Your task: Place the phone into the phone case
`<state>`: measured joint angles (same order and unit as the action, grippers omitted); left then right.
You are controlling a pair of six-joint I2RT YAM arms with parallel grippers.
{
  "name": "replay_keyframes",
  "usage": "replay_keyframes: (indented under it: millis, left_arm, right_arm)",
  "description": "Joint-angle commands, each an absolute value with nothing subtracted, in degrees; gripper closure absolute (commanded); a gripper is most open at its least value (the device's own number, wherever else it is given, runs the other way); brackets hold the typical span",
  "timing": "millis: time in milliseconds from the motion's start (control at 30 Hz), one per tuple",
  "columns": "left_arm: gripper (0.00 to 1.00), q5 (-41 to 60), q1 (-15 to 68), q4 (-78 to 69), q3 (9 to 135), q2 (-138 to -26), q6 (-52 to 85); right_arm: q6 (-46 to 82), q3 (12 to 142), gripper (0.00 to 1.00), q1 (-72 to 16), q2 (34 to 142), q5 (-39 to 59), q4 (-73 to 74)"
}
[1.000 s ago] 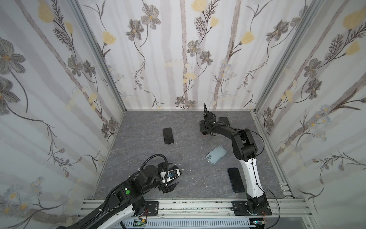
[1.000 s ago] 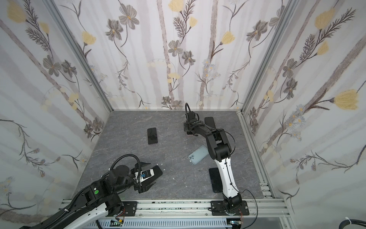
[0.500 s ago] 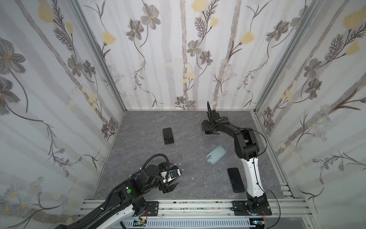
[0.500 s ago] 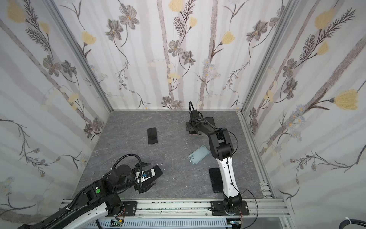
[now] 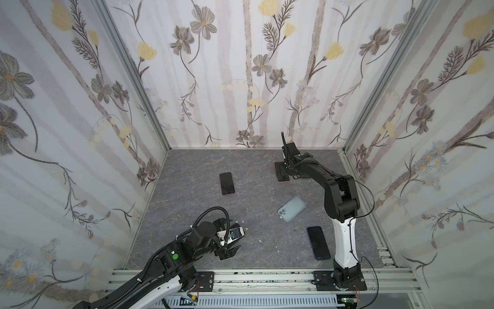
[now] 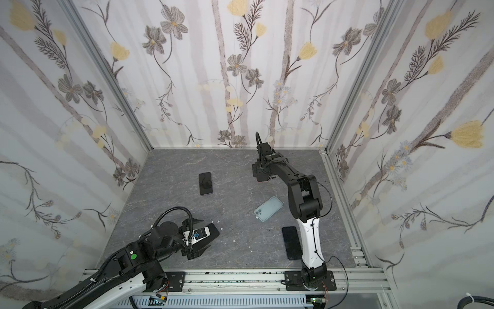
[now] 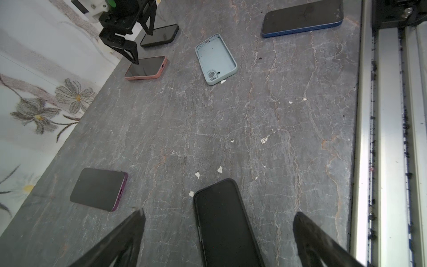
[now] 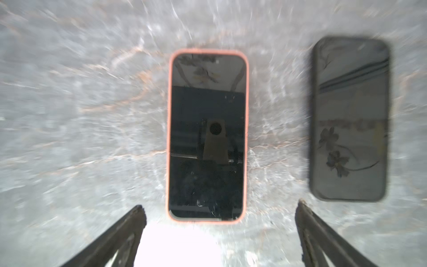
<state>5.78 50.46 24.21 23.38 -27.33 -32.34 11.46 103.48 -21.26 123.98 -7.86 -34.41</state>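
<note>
My right claw [image 8: 220,205] hangs fully spread, empty, above the pink-cased phone [image 8: 207,136]; my left claw [image 7: 219,212] equally spread, empty.

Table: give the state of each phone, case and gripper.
Left gripper: open, empty.
Right gripper: open, empty.
Pink-cased phone: cased, screen up.
Light blue case: empty, inside up.
Blue phone: uncased, screen up.
Purple phone: uncased, screen up.
Far black phone: screen up.
Black item at left gripper: flat, ungripped.

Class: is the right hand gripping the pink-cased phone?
No: the right hand stands open, its fingers clear of the pink-cased phone lying flat.
</note>
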Motion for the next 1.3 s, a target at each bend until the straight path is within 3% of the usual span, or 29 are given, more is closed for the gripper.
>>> replay_keyframes:
  millis: [0,200,367,667,967,1267]
  left_arm:
    - [0.0,5.0,50.5,20.9,25.3,-28.5,-31.9]
    - [0.03,6.0,50.5,10.0,31.6,-43.4,-24.4]
    - [0.1,-1.5,50.6,4.8,43.7,-61.8,-3.5]
    - [0.02,-5.4,52.0,10.3,59.8,-86.3,28.6]
    - [0.0,-9.6,59.8,8.6,67.0,-101.0,37.0]
    - [0.23,-7.0,61.1,8.4,70.3,-109.8,42.4]
  right_arm:
    - [10.1,101.3,0.0,-21.5,119.5,-6.3,-35.2]
    - [10.7,89.6,0.0,-21.6,105.7,-4.2,-30.8]
    - [11.8,75.9,0.0,-21.2,91.9,-5.5,-28.1]
    - [16.0,53.1,0.0,-19.5,70.7,-4.4,-25.6]
    - [16.1,42.7,0.0,-17.0,55.5,-8.8,-25.2]
    - [15.9,38.4,0.0,-14.9,47.2,-10.0,-22.8]
